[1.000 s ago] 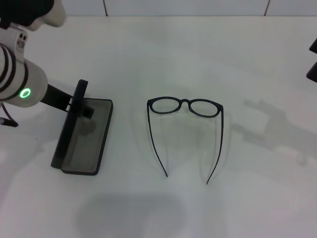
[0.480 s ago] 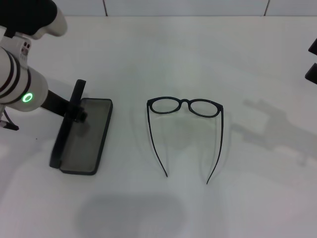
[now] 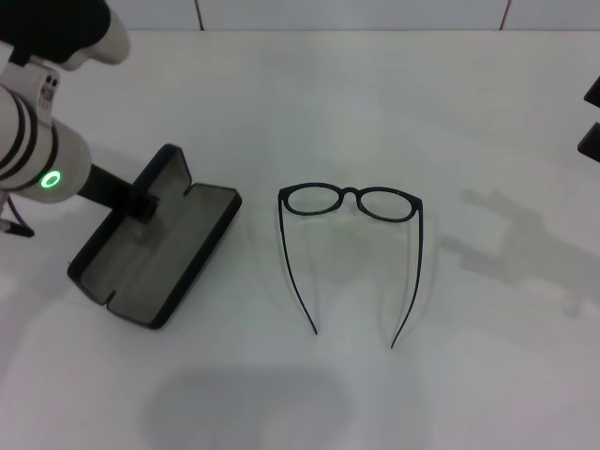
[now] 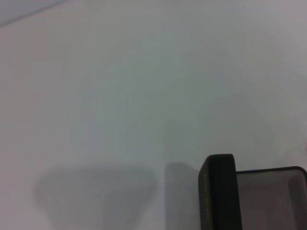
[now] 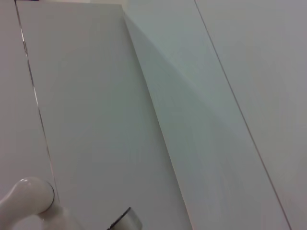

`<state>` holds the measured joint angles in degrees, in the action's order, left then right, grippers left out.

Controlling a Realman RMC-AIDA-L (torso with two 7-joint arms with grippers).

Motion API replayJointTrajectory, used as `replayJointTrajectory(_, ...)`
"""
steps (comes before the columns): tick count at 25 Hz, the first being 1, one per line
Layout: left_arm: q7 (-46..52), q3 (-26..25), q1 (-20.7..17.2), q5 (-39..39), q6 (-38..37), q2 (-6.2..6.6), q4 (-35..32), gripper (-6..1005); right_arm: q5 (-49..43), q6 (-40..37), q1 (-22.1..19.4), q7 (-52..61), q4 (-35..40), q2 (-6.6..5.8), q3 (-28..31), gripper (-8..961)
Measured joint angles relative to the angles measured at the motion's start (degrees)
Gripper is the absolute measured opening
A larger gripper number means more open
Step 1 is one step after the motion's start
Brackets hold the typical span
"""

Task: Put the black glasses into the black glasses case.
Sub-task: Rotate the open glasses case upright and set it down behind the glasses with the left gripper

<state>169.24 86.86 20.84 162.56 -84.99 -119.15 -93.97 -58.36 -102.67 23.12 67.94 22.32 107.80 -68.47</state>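
The black glasses (image 3: pixel 350 202) lie unfolded on the white table (image 3: pixel 375 84), lenses away from me, temple arms pointing toward me. The black glasses case (image 3: pixel 178 253) lies open to their left, both grey-lined halves in view. My left gripper (image 3: pixel 141 202) is at the middle of the case's left half, its fingers closed on that lid. The left wrist view shows the lid edge (image 4: pixel 218 191) and grey lining. My right gripper (image 3: pixel 592 114) is parked at the right edge, two black fingertips apart, far from the glasses.
The white table carries only the glasses and the case. A tiled wall runs along the table's far edge (image 3: pixel 356 28). The right wrist view shows only wall panels and a white arm part (image 5: pixel 29 201).
The case lid, held upright on its edge before, is still raised in my left gripper, now tilted so its lining shows. The case also turned slightly. The glasses and right arm have not moved.
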Motion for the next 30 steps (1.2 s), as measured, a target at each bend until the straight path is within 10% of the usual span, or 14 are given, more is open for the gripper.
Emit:
replayJointTrajectory(12, -19.3, 1.7, 3.9, -0.1, 14.2, -0.42, -4.4, 209, -2.1, -3.7, -0.1, -2.2, 0.3, 0.33, -0.2, 856)
replayJointTrajectory(30, -46.7, 24.0, 7.2, -0.2, 52.1, -0.8, 19.6, 226, -6.6, -10.0, -2.2, -3.5, 0.1, 1.54, -0.3, 855)
